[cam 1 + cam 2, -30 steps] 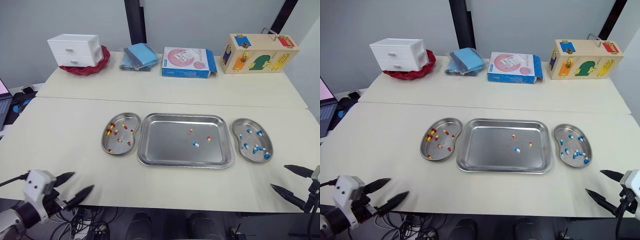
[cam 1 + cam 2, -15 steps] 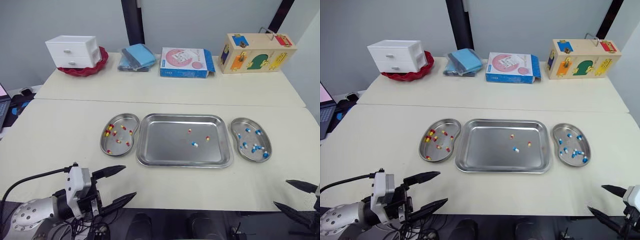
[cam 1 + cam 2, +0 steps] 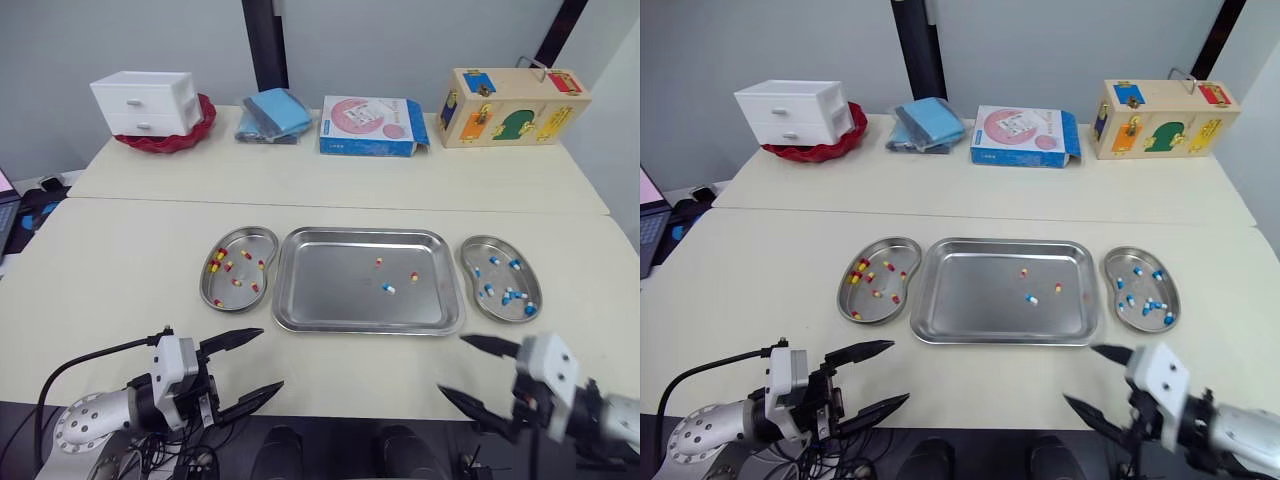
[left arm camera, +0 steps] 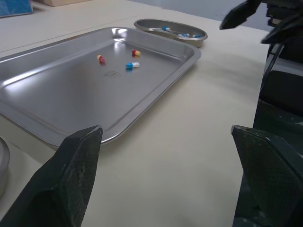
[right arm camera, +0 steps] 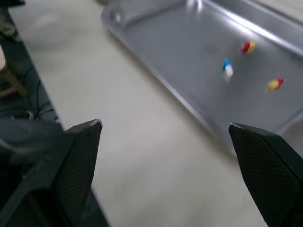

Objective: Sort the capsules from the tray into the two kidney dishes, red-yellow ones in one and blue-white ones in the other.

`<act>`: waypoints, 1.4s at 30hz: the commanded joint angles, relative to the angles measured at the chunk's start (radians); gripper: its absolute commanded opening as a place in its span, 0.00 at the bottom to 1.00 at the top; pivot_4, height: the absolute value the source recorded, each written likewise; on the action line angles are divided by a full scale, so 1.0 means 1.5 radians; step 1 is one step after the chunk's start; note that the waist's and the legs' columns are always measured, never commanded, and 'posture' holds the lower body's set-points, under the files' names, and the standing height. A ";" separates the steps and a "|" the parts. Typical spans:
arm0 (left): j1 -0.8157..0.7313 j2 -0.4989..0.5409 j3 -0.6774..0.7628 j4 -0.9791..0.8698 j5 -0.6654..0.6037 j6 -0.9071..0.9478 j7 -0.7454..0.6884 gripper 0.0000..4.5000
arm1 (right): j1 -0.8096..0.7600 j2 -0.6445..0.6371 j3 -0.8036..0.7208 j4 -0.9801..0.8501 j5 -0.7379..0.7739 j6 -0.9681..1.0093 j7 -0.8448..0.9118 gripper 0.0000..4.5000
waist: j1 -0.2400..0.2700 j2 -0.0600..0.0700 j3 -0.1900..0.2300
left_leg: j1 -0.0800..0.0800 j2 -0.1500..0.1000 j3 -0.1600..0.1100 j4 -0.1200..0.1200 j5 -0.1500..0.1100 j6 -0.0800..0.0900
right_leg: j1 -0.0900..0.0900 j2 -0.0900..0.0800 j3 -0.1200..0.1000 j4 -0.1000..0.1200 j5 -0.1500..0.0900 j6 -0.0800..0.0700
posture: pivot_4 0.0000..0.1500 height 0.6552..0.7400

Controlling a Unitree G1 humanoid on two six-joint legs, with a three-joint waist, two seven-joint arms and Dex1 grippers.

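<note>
the tray (image 3: 330, 290) lies long axis left-right on the desk (image 3: 120, 260) between left dish (image 3: 205, 290) and right dish (image 3: 466, 262), three capsules (image 3: 389, 289) in its right half, with left fingers (image 3: 228, 340) and right fingers (image 3: 490, 346) spread open, empty, at the near edge.

A robotics test lab, by the look of it. Two pale tabletops (image 3: 120, 260) pushed together stand before a bare grey wall (image 3: 120, 40) with a black pillar (image 3: 262, 45) at top centre. Along the far edge sit practice props: a white drawer unit (image 3: 147, 102), folded blue cloths (image 3: 272, 112), a blue-and-pink carton (image 3: 372, 125) and a wooden latch puzzle box (image 3: 512, 106). Mid-frame, a steel tray (image 3: 330, 285) lies between two kidney dishes (image 3: 258, 237), all holding capsules (image 3: 388, 289). A laptop (image 3: 652, 200) edge shows at far left.
</note>
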 commanded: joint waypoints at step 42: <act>-0.064 0.021 -0.061 -0.067 0.002 0.044 0.083 1.00 | -0.532 0.061 0.414 0.274 -0.248 0.202 -0.121 0.01 | -0.002 0.000 0.001 | -0.006 0.000 -0.001 0.000 0.000 0.000 | -0.008 0.000 -0.002 0.005 0.000 -0.001 | 1.00 1.00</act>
